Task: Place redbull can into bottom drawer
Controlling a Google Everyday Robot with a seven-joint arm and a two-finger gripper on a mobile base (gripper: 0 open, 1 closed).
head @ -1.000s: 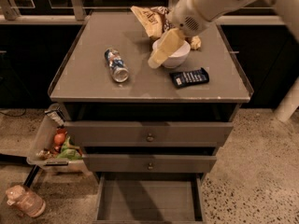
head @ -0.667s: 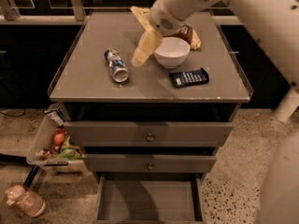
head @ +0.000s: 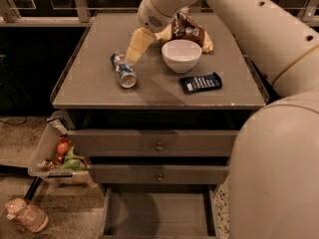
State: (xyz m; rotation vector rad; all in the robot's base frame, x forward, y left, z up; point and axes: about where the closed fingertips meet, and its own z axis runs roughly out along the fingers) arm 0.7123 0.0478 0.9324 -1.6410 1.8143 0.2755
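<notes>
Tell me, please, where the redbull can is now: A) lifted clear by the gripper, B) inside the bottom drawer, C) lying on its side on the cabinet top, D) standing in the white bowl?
C: the redbull can lies on its side on the cabinet top, left of the white bowl, with the gripper close above its far end; the bottom drawer stands open below.

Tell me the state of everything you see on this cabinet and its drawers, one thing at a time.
Redbull can: lying on its side on the cabinet top.
Gripper: low over the cabinet top, at the can's far end.
Bottom drawer: pulled open.
Middle drawer: closed.
Top drawer: closed.
Bowl: upright.
Dark packet: lying flat.
</notes>
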